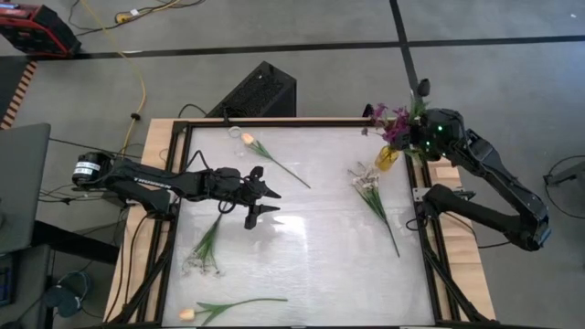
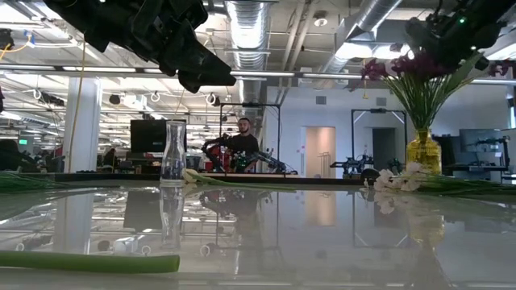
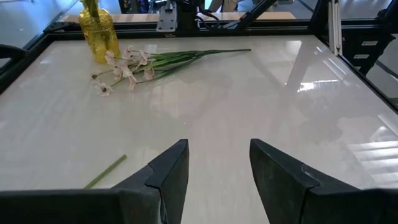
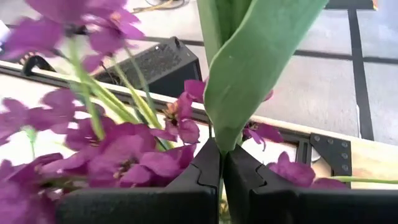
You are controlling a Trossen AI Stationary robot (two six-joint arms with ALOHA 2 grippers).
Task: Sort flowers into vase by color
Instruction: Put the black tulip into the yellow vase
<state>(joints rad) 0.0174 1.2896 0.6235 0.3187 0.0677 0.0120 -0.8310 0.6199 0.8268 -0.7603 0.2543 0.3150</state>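
left pincer (image 1: 263, 200) open mid-table, white sprig (image 1: 373, 194) apart

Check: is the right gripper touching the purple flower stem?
Touching. The right wrist view shows the right gripper shut on the green stem, with the leaf rising straight out from between its fingers.

No legible text, label, brand, number or sign on anything in any of the views.

A glossy white table (image 1: 311, 247) carries a yellow vase (image 1: 388, 157), a clear vase (image 2: 172, 155) and scattered flowers (image 1: 375, 196).
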